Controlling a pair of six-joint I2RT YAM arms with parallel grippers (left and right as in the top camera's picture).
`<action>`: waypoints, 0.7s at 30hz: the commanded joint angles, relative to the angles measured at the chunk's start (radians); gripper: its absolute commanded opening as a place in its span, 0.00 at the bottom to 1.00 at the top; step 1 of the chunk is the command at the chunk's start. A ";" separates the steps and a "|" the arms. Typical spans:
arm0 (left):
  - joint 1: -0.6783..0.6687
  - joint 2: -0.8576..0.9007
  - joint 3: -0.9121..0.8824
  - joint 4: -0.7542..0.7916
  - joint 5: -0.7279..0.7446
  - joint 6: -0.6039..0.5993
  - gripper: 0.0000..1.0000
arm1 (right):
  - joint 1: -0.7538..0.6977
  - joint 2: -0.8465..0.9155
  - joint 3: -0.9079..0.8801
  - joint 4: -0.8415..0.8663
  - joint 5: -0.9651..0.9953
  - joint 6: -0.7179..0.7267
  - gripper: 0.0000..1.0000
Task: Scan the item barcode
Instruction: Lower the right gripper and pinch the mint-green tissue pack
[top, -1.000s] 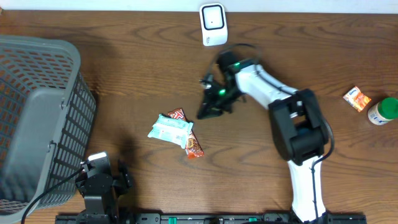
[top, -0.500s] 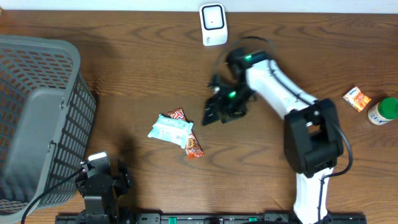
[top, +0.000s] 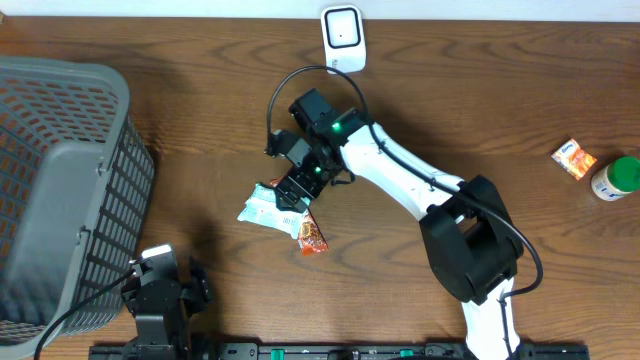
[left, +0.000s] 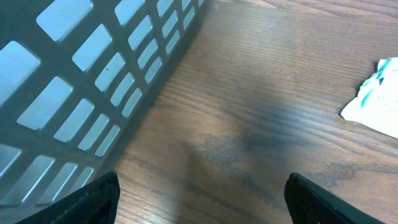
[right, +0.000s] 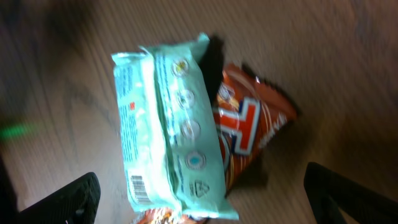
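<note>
Two snack packets lie touching in the middle of the counter (top: 200, 110), a mint-green packet (right: 168, 124) lying partly over an orange-red packet (right: 252, 124). The right end effector (right: 205, 198) hangs directly above them with its jaws spread wide, holding nothing. Its dark fingertips frame the pair in the right wrist view. What may be a barcode sits near one end of the mint-green packet, though the print is too blurred to be sure. The white scanner (top: 342, 38) stands at the far edge, well apart from the packets. The left end effector (left: 202, 199) is also open and empty, low beside the grey basket (top: 60, 190). A small orange box (top: 574, 159) and a green-capped bottle (top: 615, 178) sit near the right edge.
</note>
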 joint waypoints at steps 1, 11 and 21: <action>-0.003 -0.002 -0.003 -0.041 -0.010 -0.009 0.85 | -0.001 -0.021 0.024 0.027 -0.042 -0.072 0.99; -0.003 -0.002 -0.003 -0.041 -0.010 -0.009 0.85 | 0.005 0.005 0.024 0.162 -0.099 -0.131 0.99; -0.003 -0.002 -0.003 -0.042 -0.010 -0.008 0.85 | 0.074 0.082 0.025 0.213 -0.127 -0.166 0.99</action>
